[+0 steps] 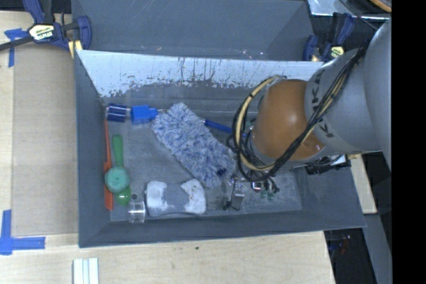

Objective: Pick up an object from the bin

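Grey metal bin (200,231): the gripper (232,199) is hanging low beside a crumpled white wad (194,197), near the blue-white duster head (190,143); grip state unreadable, it is probably risking snagging duster fibres.

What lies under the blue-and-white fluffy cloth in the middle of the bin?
A thin blue piece sticks out at the right edge of the fluffy cloth; how far it runs beneath is covered. Anything else under it is hidden too.
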Robot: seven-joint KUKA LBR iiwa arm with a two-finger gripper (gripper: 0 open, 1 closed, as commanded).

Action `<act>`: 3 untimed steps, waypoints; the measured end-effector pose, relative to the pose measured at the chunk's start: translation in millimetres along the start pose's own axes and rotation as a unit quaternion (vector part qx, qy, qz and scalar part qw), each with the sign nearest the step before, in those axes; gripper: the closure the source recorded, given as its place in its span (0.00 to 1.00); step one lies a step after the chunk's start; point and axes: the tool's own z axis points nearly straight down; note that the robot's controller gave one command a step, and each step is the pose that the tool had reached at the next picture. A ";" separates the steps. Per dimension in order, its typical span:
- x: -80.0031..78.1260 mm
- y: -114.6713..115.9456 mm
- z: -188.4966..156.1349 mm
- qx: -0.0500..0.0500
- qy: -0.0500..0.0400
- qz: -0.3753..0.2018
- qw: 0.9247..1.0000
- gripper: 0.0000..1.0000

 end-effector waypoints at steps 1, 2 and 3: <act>-28.5 53.1 -2.0 -0.003 0.000 -0.237 0.972 1.00; -28.5 53.1 -2.0 -0.003 0.000 -0.237 0.972 1.00; -27.2 52.3 -23.0 -0.003 0.002 -0.237 0.972 1.00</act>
